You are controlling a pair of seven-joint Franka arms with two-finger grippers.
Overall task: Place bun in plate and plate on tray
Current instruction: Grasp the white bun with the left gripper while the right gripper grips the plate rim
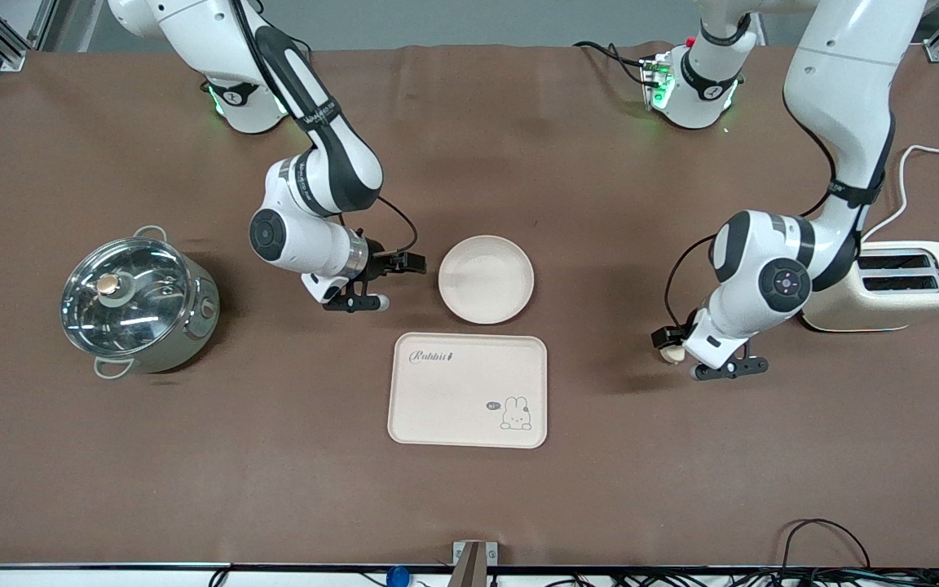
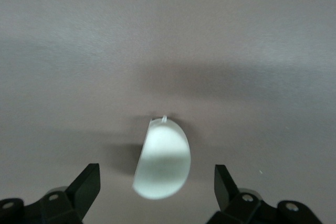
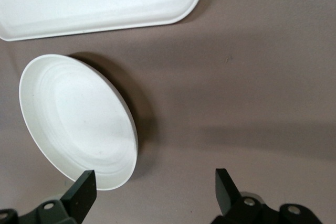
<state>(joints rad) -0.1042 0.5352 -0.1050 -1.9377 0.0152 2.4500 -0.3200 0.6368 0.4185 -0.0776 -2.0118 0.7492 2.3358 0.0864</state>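
- Because the bun [image 2: 161,162] is rounded and smooth, it may be squeezed out sideways if the left gripper [image 2: 156,182], seen spread wide with the bun between its fingers and not touching either, is closed off-centre
- The bun is seen lying on the table cloth [image 1: 681,473] toward the left arm's end, well apart from the plate [image 1: 486,278]; a long carry is therefore judged necessary, and a weak hold could let it be dropped short
- The right gripper [image 1: 388,281] is held open just beside the plate rim; the shallow plate could be pushed along the cloth instead of being gripped
- The plate is shown empty, on the cloth, just farther from the front camera than the tray [image 1: 468,390]
- The tray is shown empty
- The lidded pot [image 1: 137,300] and the toaster [image 1: 897,285] are unused; the pot's contents cannot be told
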